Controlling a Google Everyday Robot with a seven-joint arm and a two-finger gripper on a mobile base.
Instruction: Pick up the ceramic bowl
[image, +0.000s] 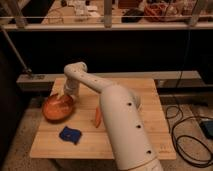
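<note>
The ceramic bowl (56, 107) is round, shallow and glossy orange, and sits near the left edge of the wooden table (145, 117). My white arm reaches from the lower right up over the table and bends down to the bowl. My gripper (69, 96) is at the bowl's far right rim, touching or just over it. The arm's wrist hides part of that rim.
A slim orange carrot-like stick (97, 117) lies right of the bowl, partly behind my arm. A blue crumpled object (69, 134) lies near the front left. Black cables (192, 132) lie on the floor at the right. A metal railing runs behind the table.
</note>
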